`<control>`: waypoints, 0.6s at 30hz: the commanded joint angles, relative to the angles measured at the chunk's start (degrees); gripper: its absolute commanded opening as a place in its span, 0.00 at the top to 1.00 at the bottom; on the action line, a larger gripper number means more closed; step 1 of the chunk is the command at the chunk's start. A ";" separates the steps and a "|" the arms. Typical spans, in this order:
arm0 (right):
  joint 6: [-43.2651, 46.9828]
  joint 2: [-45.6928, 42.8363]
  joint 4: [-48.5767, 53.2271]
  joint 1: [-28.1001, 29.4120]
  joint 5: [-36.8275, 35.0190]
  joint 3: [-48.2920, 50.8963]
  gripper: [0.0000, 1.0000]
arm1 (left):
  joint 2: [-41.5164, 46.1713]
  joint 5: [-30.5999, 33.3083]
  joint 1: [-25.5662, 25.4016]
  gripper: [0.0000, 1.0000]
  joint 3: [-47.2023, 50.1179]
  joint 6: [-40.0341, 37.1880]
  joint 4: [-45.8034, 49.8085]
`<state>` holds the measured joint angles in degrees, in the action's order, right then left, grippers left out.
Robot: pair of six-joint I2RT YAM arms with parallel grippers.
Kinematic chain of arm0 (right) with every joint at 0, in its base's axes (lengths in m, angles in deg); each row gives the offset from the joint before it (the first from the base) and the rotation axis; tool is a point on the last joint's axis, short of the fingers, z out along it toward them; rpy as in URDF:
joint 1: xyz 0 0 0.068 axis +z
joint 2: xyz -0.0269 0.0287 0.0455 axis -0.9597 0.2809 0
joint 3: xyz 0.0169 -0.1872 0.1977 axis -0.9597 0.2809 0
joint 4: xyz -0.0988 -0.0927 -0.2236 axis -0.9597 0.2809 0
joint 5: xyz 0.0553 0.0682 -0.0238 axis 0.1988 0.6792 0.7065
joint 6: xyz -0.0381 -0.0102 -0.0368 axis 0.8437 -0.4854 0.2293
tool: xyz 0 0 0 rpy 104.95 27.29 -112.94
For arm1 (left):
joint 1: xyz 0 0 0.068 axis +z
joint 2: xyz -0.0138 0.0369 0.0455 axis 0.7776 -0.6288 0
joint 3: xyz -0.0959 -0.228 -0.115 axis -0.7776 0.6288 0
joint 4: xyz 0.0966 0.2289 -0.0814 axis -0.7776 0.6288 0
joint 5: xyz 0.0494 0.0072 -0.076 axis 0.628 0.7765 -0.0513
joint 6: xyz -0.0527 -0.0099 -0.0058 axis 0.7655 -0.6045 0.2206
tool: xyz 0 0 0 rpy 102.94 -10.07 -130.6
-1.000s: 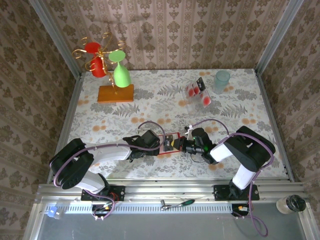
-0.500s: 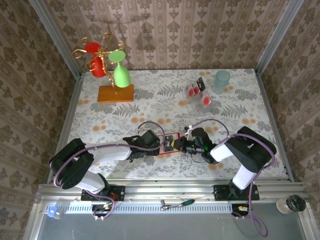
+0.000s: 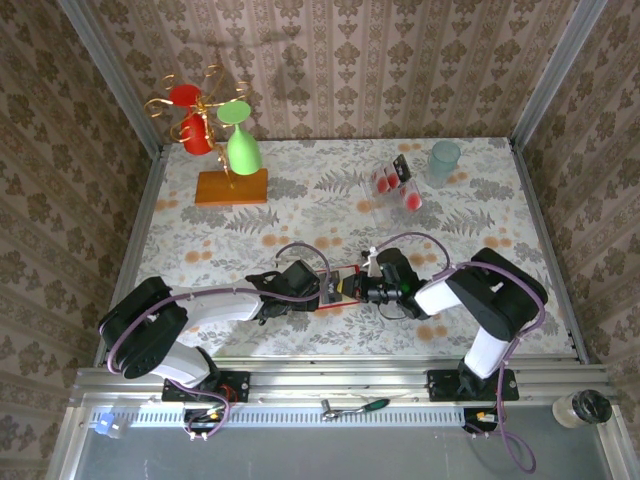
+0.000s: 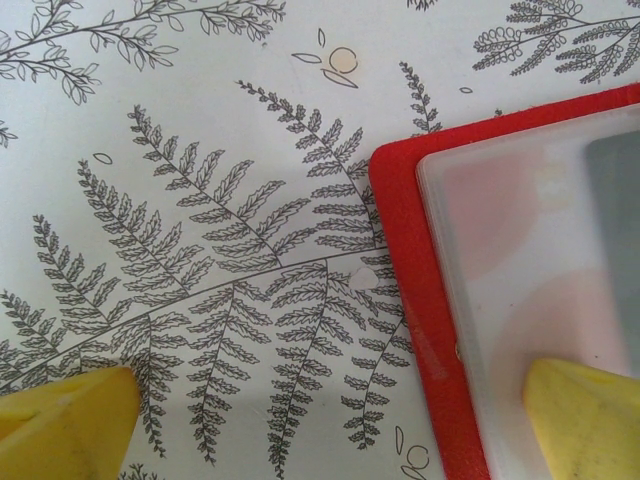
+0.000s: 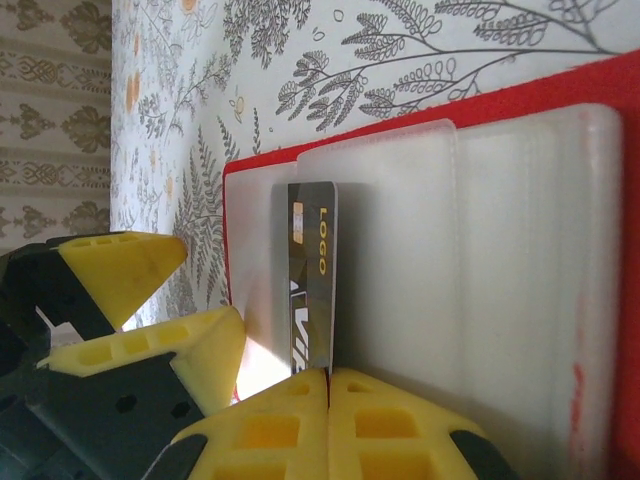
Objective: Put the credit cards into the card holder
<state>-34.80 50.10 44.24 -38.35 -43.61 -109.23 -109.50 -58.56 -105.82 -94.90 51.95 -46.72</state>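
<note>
The card holder (image 3: 341, 288) lies open on the table between both grippers, bright red with pale pockets (image 5: 500, 250). In the right wrist view my right gripper (image 5: 328, 374) is shut on the bottom edge of a dark credit card (image 5: 312, 270) with gold lettering. The card lies nearly flat on the card holder (image 5: 600, 420). My left gripper (image 4: 325, 425) is open, one fingertip (image 4: 585, 420) on the holder's pale pocket (image 4: 520, 250) and the other fingertip (image 4: 65, 415) over the tablecloth. More credit cards (image 3: 392, 180) stand in a clear rack at the back.
A clear plastic rack (image 3: 395, 195) and a pale green cup (image 3: 444, 160) stand at the back right. An orange block with a gold stand holding red and green glasses (image 3: 228, 150) is at the back left. My left gripper's fingers (image 5: 130, 270) sit close beside the held card.
My right gripper has shifted slightly left and away with the card, closer over the card holder. The left arm has stayed where it was.
</note>
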 commanded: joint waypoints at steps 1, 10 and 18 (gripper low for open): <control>3.20 1.14 9.74 -0.54 2.79 -1.28 0.76 | -0.56 1.18 -0.12 0.00 1.19 0.00 4.60; 14.74 -10.97 35.02 -2.72 -0.26 -9.54 0.58 | 7.19 -0.37 3.87 0.00 2.33 0.46 5.95; 19.26 -8.80 44.90 -1.80 -5.04 -16.88 0.89 | 8.57 0.38 6.35 0.00 3.36 -0.43 8.00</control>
<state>-19.06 39.77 81.44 -40.82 -45.27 -123.69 -101.32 -58.83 -100.27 -92.67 51.93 -42.09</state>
